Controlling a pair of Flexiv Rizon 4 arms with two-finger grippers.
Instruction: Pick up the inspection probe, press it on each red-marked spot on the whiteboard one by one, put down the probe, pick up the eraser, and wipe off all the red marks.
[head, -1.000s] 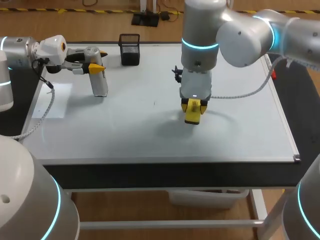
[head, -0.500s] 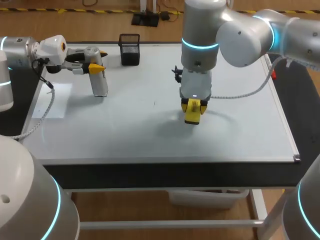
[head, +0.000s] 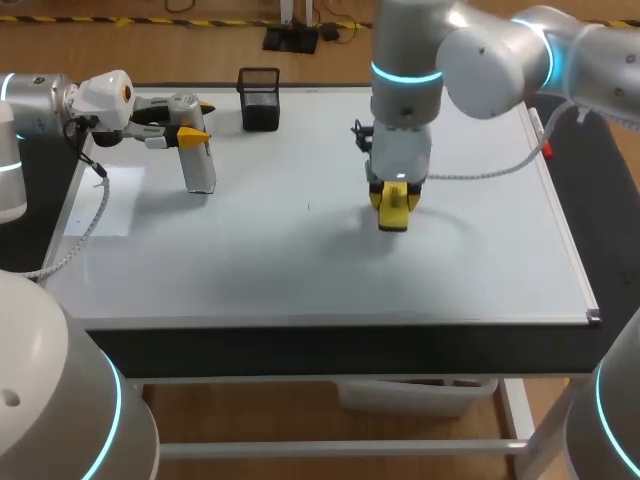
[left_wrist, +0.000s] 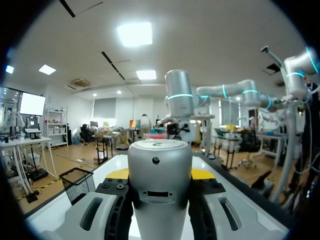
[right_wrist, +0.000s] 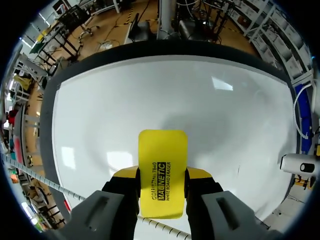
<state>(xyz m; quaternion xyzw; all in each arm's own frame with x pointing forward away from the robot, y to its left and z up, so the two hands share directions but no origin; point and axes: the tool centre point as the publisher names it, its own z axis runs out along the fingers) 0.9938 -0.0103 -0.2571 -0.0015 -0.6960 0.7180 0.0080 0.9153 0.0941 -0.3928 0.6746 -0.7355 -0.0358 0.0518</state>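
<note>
While the right hand (right_wrist: 162, 176) clamps the yellow eraser (right_wrist: 162, 150) above the middle of the whiteboard (head: 480, 270), the left hand (head: 198, 120) grips the upright probe (head: 200, 170) near the far left edge. If the eraser tilts or presses too lightly, faint red marks could probably remain.

The right tool (head: 394, 198) points straight down, fingers clamped; the left tool (head: 197, 120) lies level, likewise clamped.

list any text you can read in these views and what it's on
"MAGNETIC": on the yellow eraser in the right gripper.
"WHITE BOARD ERASER": just under it, on the same eraser.
A smaller line above those words is too small to read.
Nothing readable on the probe.
</note>
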